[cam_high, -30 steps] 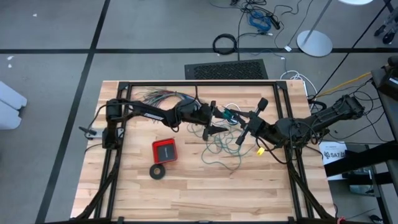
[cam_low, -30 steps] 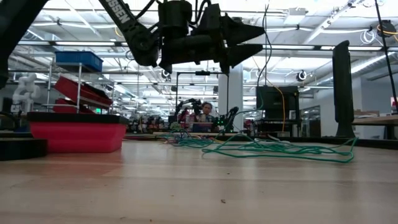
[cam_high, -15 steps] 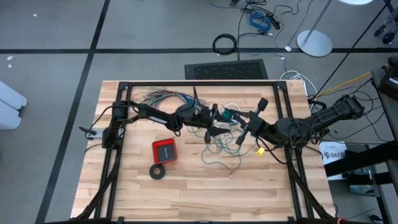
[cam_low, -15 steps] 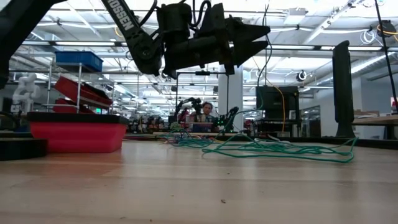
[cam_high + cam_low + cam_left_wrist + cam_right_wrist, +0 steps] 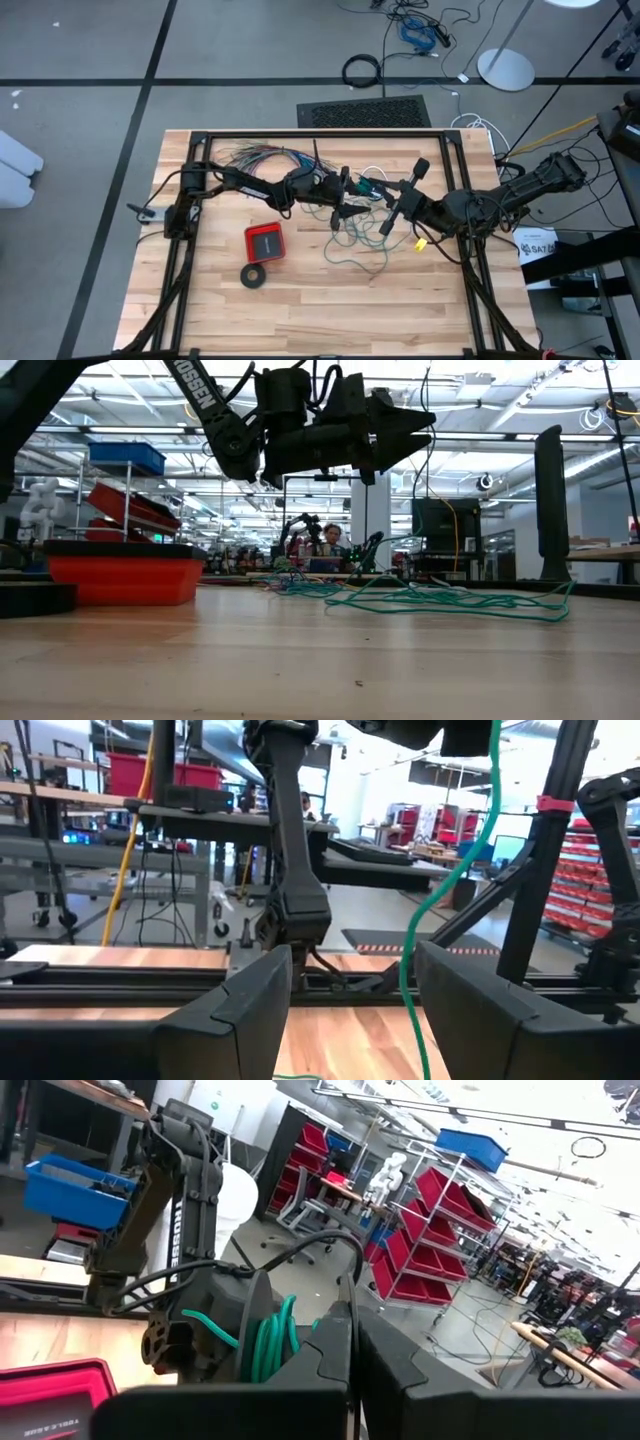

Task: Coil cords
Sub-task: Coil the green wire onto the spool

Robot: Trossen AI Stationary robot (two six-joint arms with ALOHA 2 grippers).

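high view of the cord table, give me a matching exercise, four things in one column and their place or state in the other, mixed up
Things:
1. teal-green wire
2. red tray
3. black tape ring
4. right gripper

Places or states:
A. flat on the wood, at the near side of the red tray
B. shut, above the tangle at mid-table
C. loose tangle between the two arms
D. left of the tangle, below the left arm

Pairs: 1-C, 2-D, 3-A, 4-B
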